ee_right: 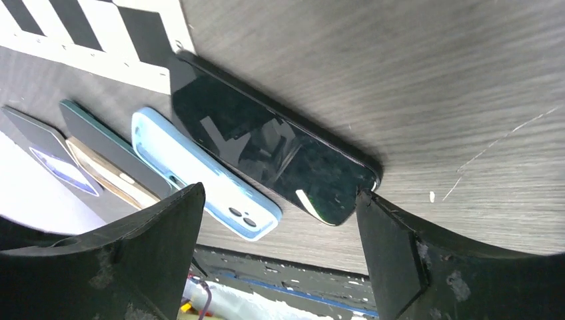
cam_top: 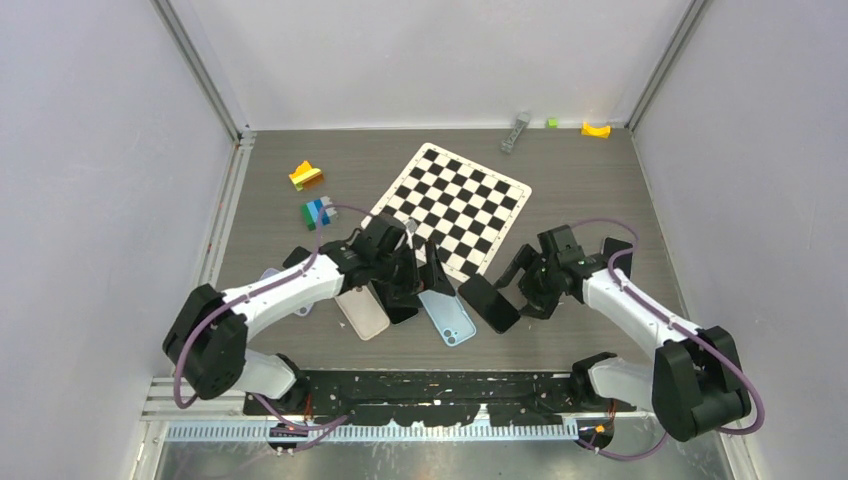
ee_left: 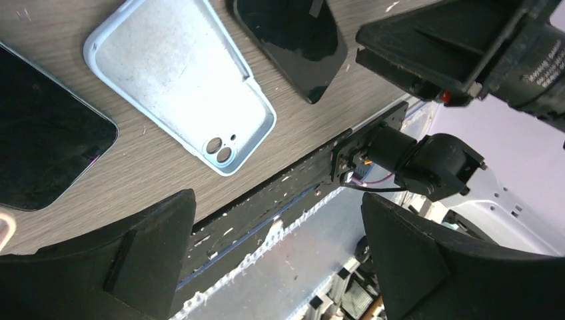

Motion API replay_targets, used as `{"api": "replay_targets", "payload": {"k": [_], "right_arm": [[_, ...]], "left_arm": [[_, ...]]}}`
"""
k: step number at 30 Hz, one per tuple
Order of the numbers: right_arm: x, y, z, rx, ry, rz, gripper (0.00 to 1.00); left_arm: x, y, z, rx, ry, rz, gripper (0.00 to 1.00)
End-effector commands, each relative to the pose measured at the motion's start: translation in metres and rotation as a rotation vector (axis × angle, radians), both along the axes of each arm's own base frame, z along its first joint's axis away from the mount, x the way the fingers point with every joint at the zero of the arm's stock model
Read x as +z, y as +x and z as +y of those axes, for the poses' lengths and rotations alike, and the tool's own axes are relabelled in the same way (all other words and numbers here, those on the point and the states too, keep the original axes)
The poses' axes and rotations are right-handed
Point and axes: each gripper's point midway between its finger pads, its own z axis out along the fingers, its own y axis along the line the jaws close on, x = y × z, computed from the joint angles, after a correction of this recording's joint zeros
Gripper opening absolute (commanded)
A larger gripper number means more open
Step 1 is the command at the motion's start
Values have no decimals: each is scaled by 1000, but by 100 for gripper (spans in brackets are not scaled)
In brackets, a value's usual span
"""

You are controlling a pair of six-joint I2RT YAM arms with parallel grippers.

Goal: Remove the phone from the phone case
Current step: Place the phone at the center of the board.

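both left gripper point(ee_left: 278, 200) and right gripper point(ee_right: 280, 193) stand spread, empty; phone point(ee_left: 293, 40) partly cut off beside blue case point(ee_left: 180, 80).

Legible text: none in any view.

Item 1. White lettering on a black housing point(ee_left: 541, 65), part of the right arm, seen at the upper right corner of the left wrist view. Small print in about two short lines, running slantwise and cut by the picture's edge. The characters are too small and blurred to read.

Item 2. Pale, blue-edged patch on a dark flat slab point(ee_right: 50, 157) at the left edge of the right wrist view. It cannot be told whether this is print or a reflection, and no letters can be made out.
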Motion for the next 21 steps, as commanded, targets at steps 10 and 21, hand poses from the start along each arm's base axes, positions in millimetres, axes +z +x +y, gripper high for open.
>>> {"api": "replay_targets", "payload": {"k": [10,21], "right_arm": [[65,85,-125,-262,-289,-151,90],[50,63,-276,-797,-384,-63,90]], "left_arm": [[66,41,66,116,-24,-224,100],[95,69,140,236,-10,-315,100]]}}
